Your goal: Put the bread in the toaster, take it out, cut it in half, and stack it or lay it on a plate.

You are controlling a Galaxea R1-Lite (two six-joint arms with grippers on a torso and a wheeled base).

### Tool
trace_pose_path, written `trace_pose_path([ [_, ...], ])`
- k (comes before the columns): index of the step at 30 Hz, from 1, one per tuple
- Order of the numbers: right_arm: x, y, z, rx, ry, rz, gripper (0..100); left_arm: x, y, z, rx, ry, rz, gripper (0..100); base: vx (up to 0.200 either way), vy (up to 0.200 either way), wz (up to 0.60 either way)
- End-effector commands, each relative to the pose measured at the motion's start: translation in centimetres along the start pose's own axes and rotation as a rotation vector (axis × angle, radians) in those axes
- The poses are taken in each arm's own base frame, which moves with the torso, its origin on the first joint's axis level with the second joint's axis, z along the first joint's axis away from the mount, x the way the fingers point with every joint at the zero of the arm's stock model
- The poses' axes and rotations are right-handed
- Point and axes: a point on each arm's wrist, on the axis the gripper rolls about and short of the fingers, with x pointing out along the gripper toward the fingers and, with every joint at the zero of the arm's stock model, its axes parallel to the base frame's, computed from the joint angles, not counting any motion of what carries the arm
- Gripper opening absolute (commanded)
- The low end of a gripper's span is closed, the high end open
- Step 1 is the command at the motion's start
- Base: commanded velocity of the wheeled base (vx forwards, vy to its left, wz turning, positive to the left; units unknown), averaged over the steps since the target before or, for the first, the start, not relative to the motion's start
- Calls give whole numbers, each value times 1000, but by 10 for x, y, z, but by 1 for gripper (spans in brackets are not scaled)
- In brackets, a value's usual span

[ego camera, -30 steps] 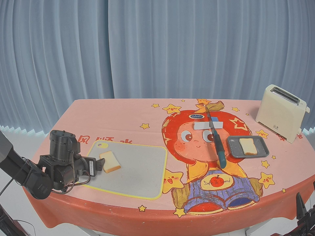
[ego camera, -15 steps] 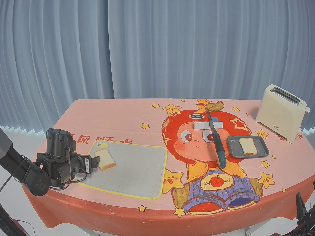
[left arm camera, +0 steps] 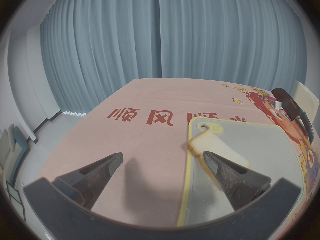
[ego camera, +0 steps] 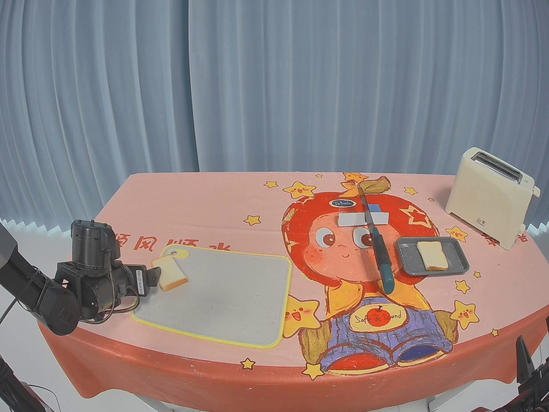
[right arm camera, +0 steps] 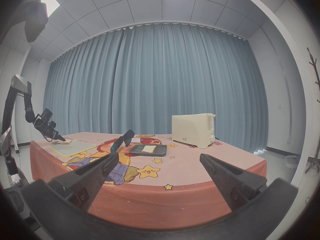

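One bread half [ego camera: 432, 255] in tray [ego camera: 406, 258] | second half [ego camera: 170, 273] on cutting board [ego camera: 229, 298] | left pincer [left arm camera: 162, 154] apart, touching it | right pincer [right arm camera: 159, 155] apart

Black left arm [ego camera: 35, 303], cylindrical wrist, looped cables, white label, tapered pincer [left arm camera: 162, 155]
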Motion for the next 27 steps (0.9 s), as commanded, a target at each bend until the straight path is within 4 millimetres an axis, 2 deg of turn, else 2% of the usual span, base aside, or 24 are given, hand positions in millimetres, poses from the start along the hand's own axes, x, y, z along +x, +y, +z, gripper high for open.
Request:
trace_pose_path([
  [1, 0, 0, -5, 0, 1, 0, 100, 1, 0, -1, 0, 3, 1, 100, 0, 0, 0],
  [4, 0, 0, -5, 0, 1, 0, 100, 1, 0, -1, 0, 3, 1, 100, 0, 0, 0],
  [5, 0, 0, -5, 0, 1, 0, 100, 1, 0, -2, 1, 6, 1, 0, 0, 0, 0],
  [27, 0, 0, -5, 0, 1, -1, 100, -3, -2, 3, 1, -18, -8, 0, 0, 0, 0],
])
